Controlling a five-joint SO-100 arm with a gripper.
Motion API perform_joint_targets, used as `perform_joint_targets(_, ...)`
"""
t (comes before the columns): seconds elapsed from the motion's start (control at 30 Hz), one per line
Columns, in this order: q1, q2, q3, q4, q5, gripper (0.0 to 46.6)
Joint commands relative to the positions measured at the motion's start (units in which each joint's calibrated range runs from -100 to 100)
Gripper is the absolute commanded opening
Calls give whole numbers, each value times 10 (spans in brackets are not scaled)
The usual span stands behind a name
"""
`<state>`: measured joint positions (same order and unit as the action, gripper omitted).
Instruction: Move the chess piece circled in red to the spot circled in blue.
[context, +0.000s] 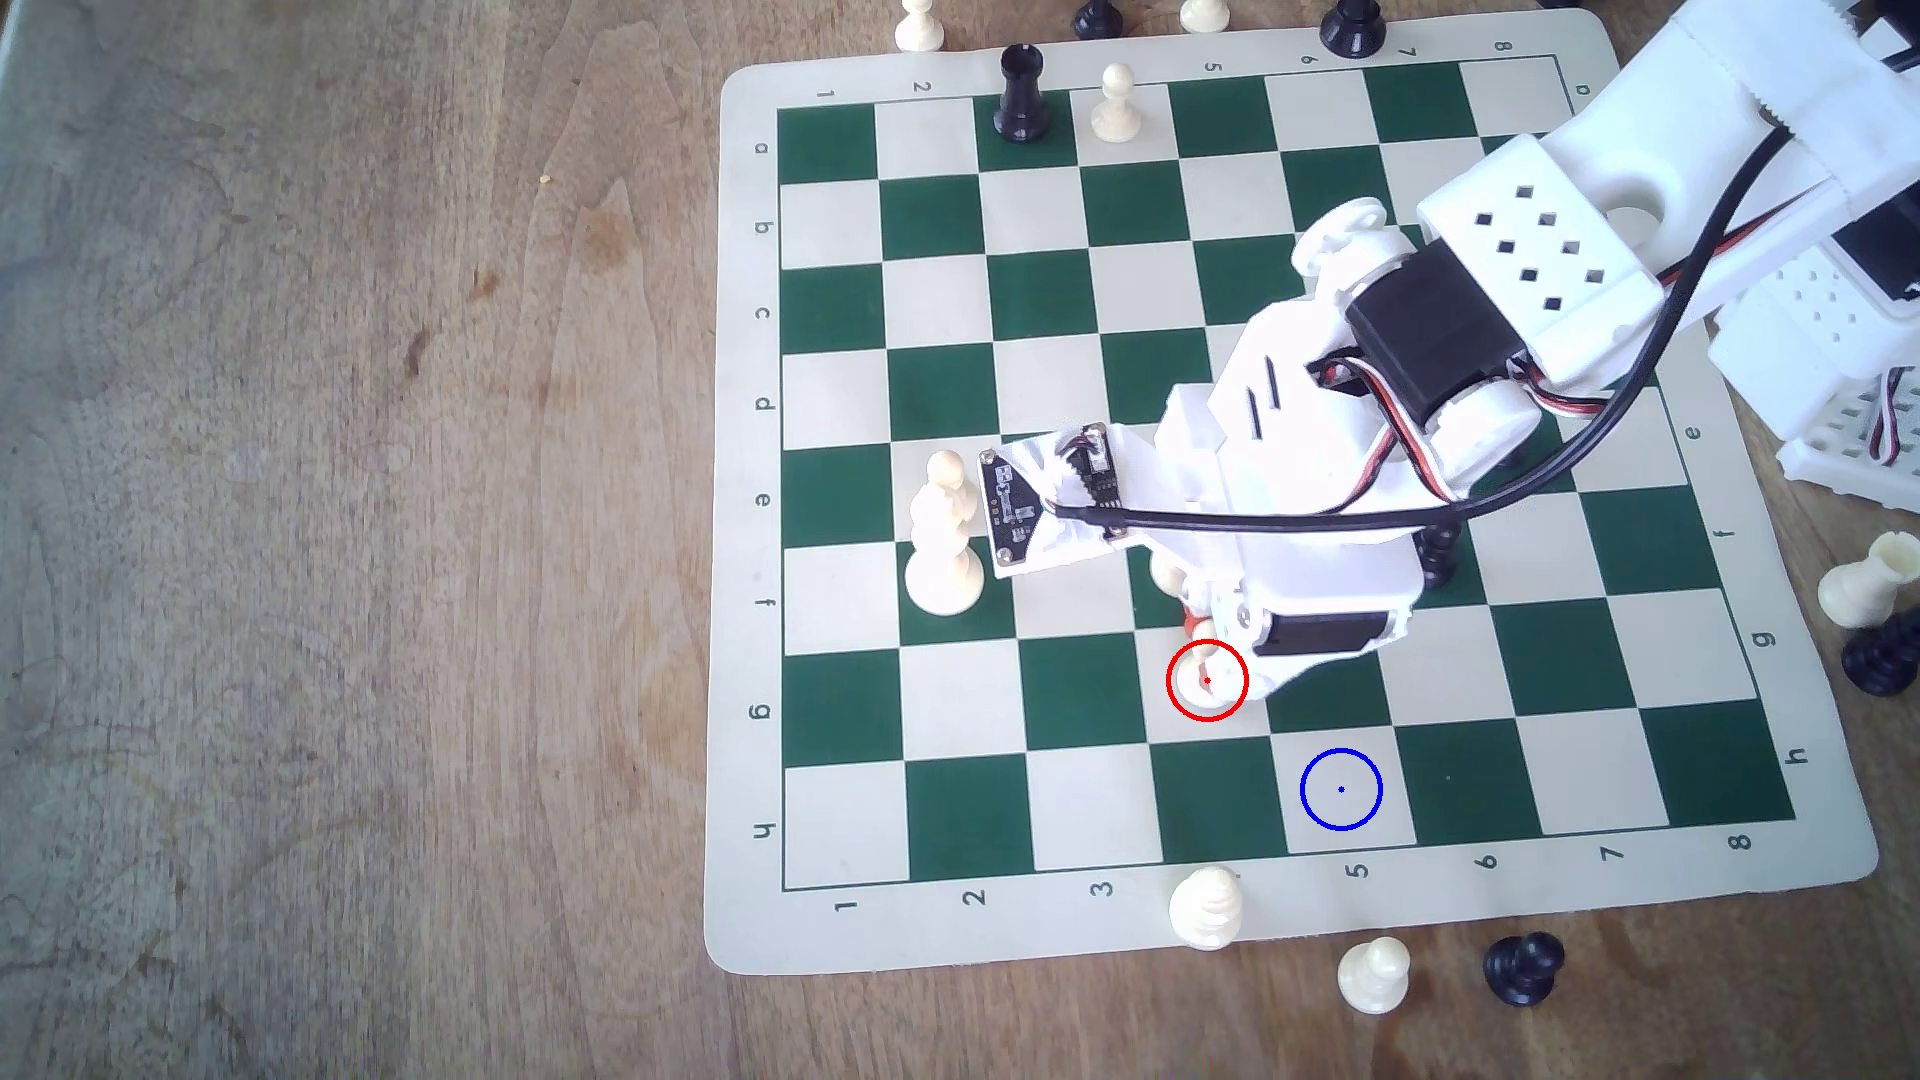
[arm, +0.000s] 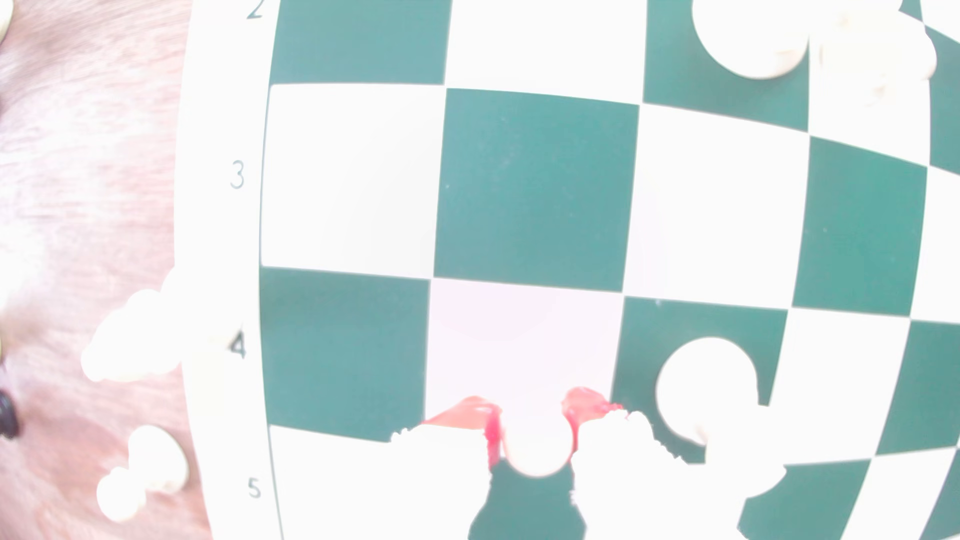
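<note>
The chess piece (context: 1205, 670), a small cream pawn, stands inside the red ring on a cream square in row g of the green-and-cream mat (context: 748, 415). My white gripper (context: 1203, 636) reaches down over it from the exterior view's right. In the wrist view the pawn's round head (arm: 535, 449) sits between the red-padded fingertips (arm: 492, 436), which press on both its sides; glare hides its base. The spot (context: 1340, 789), a cream square with a blue ring and dot, lies one row nearer the mat's front edge and one column to the exterior view's right, and is bare.
A tall cream piece (context: 943, 550) stands left of the gripper in the exterior view. Another cream piece (arm: 706, 389) sits close beside the fingers. A black piece (context: 1439, 556) is under the arm. Loose pieces (context: 1205, 909) lie along the mat's front border and off its right side.
</note>
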<state>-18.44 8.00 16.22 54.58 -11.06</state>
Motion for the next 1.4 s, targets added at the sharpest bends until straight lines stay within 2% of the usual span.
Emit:
perform_joint_targets(0.0,3,-23,-10,-9,-3,2)
perform_joint_targets(0.4,-8,-112,-139,96,-9,2)
perform_joint_targets(0.73,-94,-191,-150,153,-26,2)
perform_joint_targets(1.37,-116,-122,-7,77,-27,2)
